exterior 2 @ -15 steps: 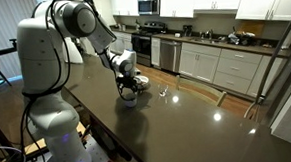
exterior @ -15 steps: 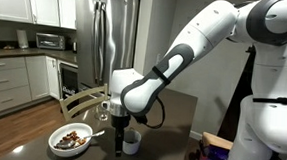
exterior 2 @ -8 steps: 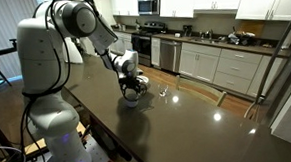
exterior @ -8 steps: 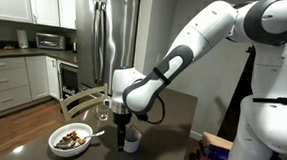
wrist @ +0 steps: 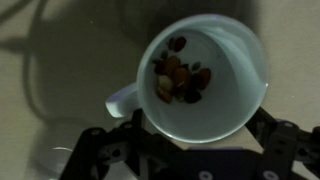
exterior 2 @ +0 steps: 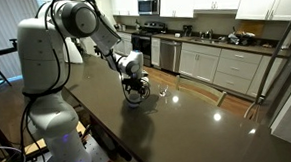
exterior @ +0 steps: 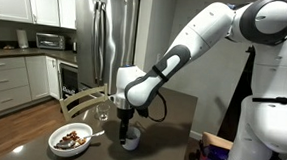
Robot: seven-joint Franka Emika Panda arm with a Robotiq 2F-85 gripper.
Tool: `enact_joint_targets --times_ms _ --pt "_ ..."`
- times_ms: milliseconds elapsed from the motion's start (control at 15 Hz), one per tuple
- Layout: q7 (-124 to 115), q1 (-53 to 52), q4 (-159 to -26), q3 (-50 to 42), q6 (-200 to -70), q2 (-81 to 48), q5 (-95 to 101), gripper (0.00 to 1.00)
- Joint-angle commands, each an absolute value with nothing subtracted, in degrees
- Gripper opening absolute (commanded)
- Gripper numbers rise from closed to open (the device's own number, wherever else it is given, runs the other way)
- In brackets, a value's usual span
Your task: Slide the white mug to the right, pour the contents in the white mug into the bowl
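Nothing is poured yet: brown pieces are seen inside the white mug (wrist: 205,75), which stands upright on the tabletop (exterior 2: 178,129) directly below the end effector (exterior: 128,127). The bowl (exterior: 55,143) sits off to 1 side, apart. Grasp, slide & pour appear left. The arm is stretched fwd, wrist pointed down, jaws spread wide around the mug, nothing gripped.

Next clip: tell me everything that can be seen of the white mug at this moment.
The white mug is small, plain and glossy, ceramic by its look, with one loop handle on its side. It stands upright on the dark table. The wrist view looks straight into its mouth: a few brown and reddish pieces lie at the bottom. The open end effector straddles it, a finger on each side; whether either touches the wall cannot be told.
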State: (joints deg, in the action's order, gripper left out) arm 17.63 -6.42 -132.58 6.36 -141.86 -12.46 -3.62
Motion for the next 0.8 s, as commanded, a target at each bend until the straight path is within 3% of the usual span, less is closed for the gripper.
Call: enact_joint_targets --times_ms 0,733 --pt "13.2 -4.6 -132.1 5.7 -140.2 -12.9 -4.0 1.0" --pt "5.8 -2.2 -131.4 4.3 -136.9 -13.3 -9.3 1.0"
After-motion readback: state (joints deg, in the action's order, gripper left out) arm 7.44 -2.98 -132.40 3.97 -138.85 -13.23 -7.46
